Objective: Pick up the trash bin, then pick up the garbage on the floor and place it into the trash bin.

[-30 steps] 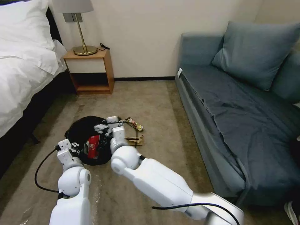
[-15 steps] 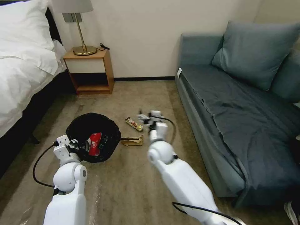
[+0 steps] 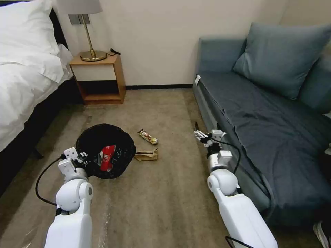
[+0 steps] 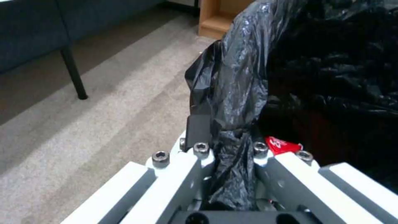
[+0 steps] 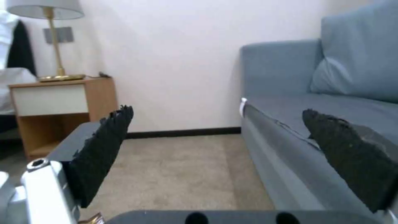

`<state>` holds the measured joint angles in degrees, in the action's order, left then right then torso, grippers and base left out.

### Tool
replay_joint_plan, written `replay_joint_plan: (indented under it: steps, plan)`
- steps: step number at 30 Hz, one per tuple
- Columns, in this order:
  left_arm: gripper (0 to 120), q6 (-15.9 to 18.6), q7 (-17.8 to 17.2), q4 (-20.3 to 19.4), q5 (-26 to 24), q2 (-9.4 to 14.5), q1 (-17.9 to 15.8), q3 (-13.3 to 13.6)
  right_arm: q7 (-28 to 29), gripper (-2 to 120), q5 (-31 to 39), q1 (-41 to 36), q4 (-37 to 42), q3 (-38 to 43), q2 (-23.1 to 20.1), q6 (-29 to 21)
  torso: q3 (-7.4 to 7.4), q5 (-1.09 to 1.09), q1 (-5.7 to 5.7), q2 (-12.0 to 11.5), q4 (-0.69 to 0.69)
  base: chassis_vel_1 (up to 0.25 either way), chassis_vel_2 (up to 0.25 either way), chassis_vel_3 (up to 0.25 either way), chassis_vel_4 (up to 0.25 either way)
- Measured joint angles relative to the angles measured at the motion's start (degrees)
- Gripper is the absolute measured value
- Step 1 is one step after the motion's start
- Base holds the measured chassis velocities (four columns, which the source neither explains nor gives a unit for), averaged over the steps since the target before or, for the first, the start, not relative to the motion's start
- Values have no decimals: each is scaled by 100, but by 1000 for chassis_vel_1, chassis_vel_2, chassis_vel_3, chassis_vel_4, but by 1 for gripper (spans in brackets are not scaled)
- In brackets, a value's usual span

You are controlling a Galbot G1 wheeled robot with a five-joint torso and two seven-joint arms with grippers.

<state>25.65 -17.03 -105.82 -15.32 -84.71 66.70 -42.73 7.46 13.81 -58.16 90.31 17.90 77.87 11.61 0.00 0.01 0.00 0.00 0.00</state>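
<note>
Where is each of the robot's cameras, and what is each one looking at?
Head view: high on the robot, looking down at the carpet; shows both white arms, the black-bagged round trash bin and grey-blue sofa.
Left wrist view: on the left arm, looking along the left gripper, shut on the bin's crinkled black bag.
Right wrist view: on the right arm, looking past the open right gripper at the wall.
Shared: head and right wrist views both show the wooden nightstand.
</note>
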Motion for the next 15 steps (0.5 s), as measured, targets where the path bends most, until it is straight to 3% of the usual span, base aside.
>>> replay_joint_plan:
  steps: [5, 15]
  plan:
    - [2, 0, -8, 33, 1, 3, -15, -24, -472, 100, -59, -157, -300, 72, 47, 494, 0, 0, 0, 0, 0, 0, 0, 0, 0]
    - [2, -22, -20, -33, 13, -22, 86, -38, -647, 100, -214, -227, -478, 96, 126, 811, 0, -1, 0, 0, 0, 0, 0, 0, 0]
